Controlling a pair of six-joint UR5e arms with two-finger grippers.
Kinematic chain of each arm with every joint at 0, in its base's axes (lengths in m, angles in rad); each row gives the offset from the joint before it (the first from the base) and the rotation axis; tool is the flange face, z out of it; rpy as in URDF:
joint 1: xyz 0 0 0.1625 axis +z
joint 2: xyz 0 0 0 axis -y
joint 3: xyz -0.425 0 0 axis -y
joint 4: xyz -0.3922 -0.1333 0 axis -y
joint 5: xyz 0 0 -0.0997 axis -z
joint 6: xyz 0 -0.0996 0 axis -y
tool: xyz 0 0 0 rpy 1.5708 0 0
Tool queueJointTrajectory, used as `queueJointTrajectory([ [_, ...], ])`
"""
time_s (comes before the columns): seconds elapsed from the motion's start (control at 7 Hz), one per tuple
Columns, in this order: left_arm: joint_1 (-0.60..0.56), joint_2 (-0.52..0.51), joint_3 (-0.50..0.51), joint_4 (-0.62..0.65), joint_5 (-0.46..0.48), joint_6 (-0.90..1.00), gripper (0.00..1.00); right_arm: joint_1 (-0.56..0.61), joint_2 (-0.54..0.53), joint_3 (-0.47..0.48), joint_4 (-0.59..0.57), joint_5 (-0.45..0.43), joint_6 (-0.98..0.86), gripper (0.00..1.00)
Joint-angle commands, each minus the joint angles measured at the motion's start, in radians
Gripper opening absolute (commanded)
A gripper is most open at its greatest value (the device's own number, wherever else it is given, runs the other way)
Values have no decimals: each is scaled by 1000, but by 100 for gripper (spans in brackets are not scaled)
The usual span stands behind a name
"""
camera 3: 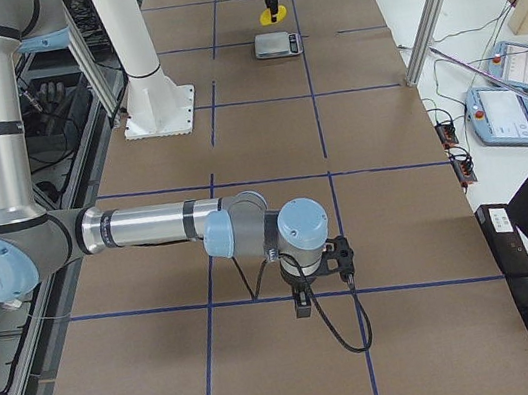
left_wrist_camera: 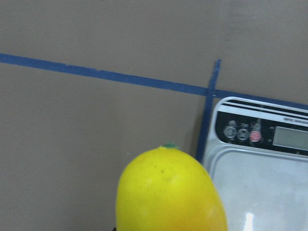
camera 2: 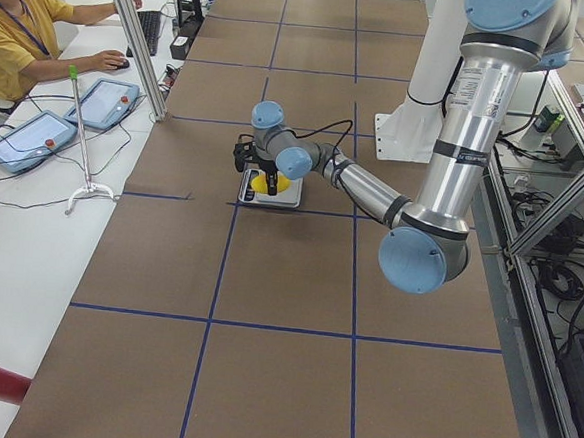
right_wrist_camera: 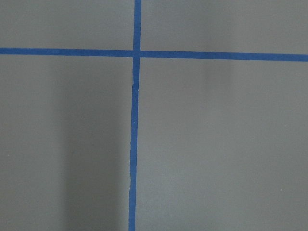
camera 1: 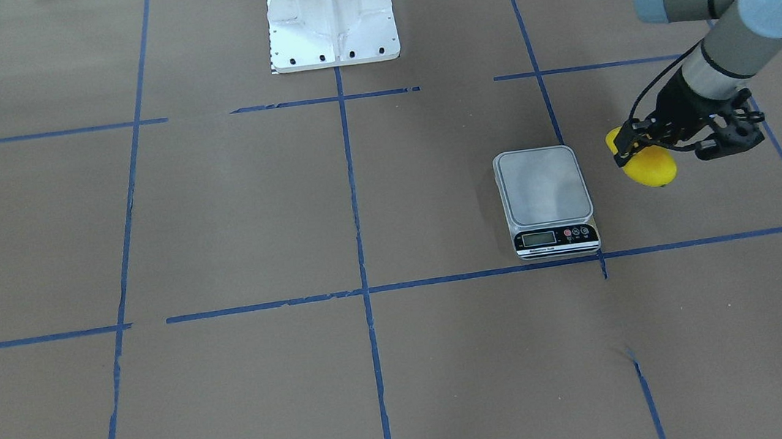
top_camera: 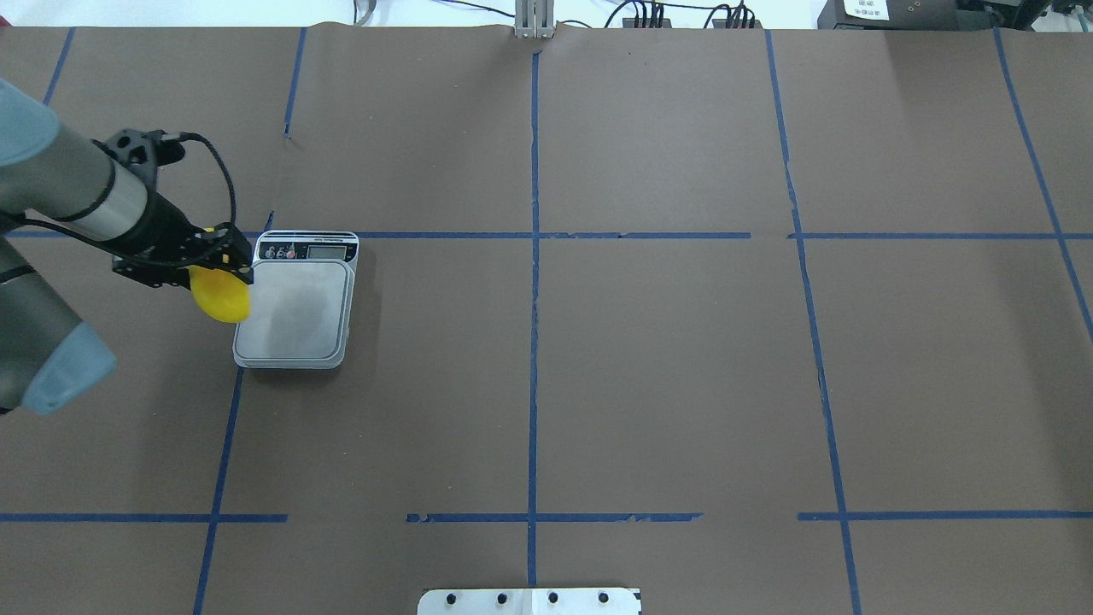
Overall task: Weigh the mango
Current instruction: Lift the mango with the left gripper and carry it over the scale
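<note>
My left gripper [top_camera: 219, 266] is shut on the mango [top_camera: 220, 295], a smooth bright yellow fruit. It holds the mango just off the left edge of the scale [top_camera: 295, 312], a small silver digital scale with a bare platform. In the front-facing view the mango [camera 1: 644, 165] hangs from the gripper [camera 1: 636, 145] a short gap to the right of the scale [camera 1: 544, 187]. The left wrist view shows the mango [left_wrist_camera: 168, 192] close up beside the scale's buttons [left_wrist_camera: 243, 132]. My right gripper [camera 3: 302, 303] shows only in the exterior right view, well above the table, and I cannot tell its state.
The table is covered in brown paper with blue tape lines [top_camera: 534, 256]. The robot's white base [camera 1: 331, 20] stands at the table's edge. An operator [camera 2: 24, 40] sits at a side desk with tablets. The right wrist view shows only paper and tape [right_wrist_camera: 134, 120].
</note>
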Motion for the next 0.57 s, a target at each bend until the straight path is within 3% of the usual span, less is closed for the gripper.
queueJointTrajectory([
  [0.0,82,-81,51,13,26,-67,0,0,0,0,0,0,0,100],
  [0.43,82,-97,82,13,28,-57,0,0,0,0,0,0,0,100],
])
